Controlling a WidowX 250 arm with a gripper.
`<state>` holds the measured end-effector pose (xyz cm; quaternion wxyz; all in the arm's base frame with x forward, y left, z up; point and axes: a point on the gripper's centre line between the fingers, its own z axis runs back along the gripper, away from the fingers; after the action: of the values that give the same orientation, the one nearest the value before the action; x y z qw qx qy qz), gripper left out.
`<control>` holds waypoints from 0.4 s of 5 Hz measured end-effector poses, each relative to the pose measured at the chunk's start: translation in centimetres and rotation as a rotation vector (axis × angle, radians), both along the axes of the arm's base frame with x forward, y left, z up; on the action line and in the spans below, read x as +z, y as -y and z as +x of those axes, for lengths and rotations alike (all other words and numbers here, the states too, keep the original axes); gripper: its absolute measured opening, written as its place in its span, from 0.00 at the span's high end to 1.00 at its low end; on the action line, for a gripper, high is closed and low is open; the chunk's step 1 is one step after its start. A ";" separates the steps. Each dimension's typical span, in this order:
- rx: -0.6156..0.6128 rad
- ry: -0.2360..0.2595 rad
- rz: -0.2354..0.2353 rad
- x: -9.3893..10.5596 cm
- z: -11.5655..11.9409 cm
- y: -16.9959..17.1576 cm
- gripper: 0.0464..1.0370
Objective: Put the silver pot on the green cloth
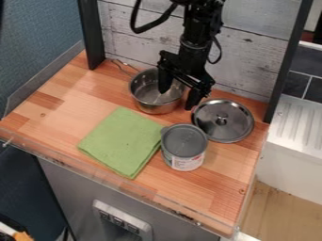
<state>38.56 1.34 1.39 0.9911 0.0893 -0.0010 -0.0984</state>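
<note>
The black gripper (179, 93) hangs at the silver pot, open, with its two fingers apart. One finger is over the pot's inside and the other is beyond the pot's right side, so the right rim lies between them. Whether they touch the pot I cannot tell. The silver pot (151, 104) stands upright near the back of the wooden counter, its wire handle toward the back left. A folded green cloth (121, 142) lies flat in front of the pot, slightly to the left, apart from it.
A silver lid (222, 120) with a knob lies right of the pot. A grey-topped can (183, 147) stands at the cloth's right corner, in front of the lid. Behind the counter (217, 188) is a whitewashed plank wall (252, 56) between dark posts. A clear strip runs along the front edge.
</note>
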 end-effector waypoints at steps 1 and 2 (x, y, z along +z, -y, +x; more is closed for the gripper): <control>-0.016 0.001 0.000 -0.9 -0.6 -0.1 0.34; -0.019 0.026 -0.009 -0.1 -0.5 -0.2 0.63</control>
<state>38.04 1.50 1.34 0.9905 0.0859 -0.0152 -0.1067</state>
